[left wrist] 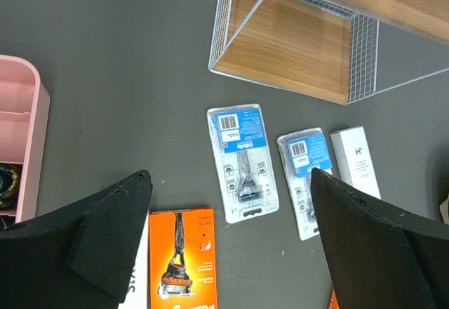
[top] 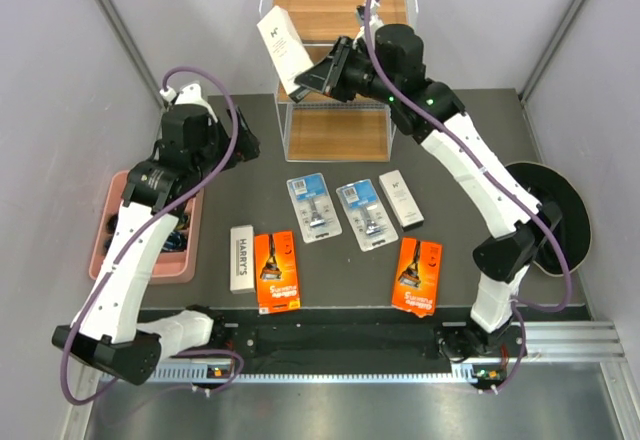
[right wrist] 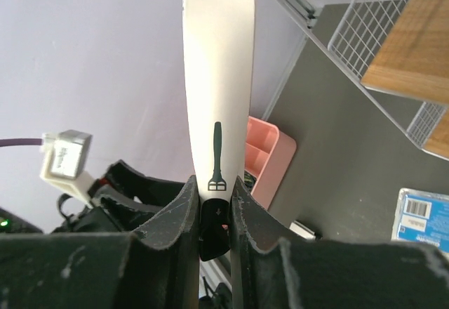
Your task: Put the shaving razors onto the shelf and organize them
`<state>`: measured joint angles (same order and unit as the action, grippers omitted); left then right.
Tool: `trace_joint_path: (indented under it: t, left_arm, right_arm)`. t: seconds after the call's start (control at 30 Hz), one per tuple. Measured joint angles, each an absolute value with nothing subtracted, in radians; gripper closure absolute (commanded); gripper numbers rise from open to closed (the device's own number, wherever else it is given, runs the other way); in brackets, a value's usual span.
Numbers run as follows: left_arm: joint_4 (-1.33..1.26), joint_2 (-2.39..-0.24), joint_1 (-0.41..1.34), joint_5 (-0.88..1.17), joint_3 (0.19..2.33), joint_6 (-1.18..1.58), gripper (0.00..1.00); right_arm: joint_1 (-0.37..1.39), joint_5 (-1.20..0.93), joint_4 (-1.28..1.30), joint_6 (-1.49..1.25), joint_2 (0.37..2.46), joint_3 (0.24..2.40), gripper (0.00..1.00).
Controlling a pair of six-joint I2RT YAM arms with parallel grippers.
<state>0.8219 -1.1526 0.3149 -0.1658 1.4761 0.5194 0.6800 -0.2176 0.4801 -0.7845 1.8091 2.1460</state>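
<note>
One long white box (right wrist: 217, 77) is clamped at its lower end in the right hand (right wrist: 214, 204), with the shelf (top: 300, 10) just beyond that hand. It is judged light, stiff, smooth cardboard, best held across its flat faces. The left hand (left wrist: 228, 204) gapes wide above six packs (left wrist: 243, 161) lying on the surface (left wrist: 126, 77) beneath it.

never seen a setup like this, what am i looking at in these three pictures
Two white robot arms stand at a dark table. The wide picture looks down from above; the other two come from wrist cameras. On the table lie two blue blister packs, two orange cards and two white boxes. A pink tray sits left, a wire shelf at the back. The left tool hangs open, holding nothing. The right tool is shut on a third white box, raised by the shelf.
</note>
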Motion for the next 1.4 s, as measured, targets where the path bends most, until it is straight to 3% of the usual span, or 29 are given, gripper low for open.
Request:
trace_joint_path:
  t: [0.4, 0.93, 1.07, 1.23, 1.4]
  left_arm:
    - [0.812, -1.183, 0.315, -0.165, 1.476, 0.516, 0.01]
    - [0.758, -1.187, 0.315, -0.137, 1.459, 0.509, 0.01]
    - [0.707, -1.176, 0.315, -0.072, 1.448, 0.492, 0.02]
    - [0.619, -1.127, 0.315, 0.063, 1.405, 0.456, 0.07]
    - [0.545, -1.107, 0.315, 0.149, 1.401, 0.419, 0.19]
  right_arm:
    - [0.587, -0.367, 0.318, -0.833, 1.821, 2.162, 0.92]
    - [0.545, -0.275, 0.253, -1.005, 2.036, 2.360, 0.89]
    - [0.544, -0.247, 0.240, -1.088, 2.084, 2.364, 0.70]
    - [0.543, -0.250, 0.176, -1.195, 2.156, 2.425, 0.65]
    - [0.542, -0.251, 0.108, -1.267, 2.180, 2.431, 0.57]
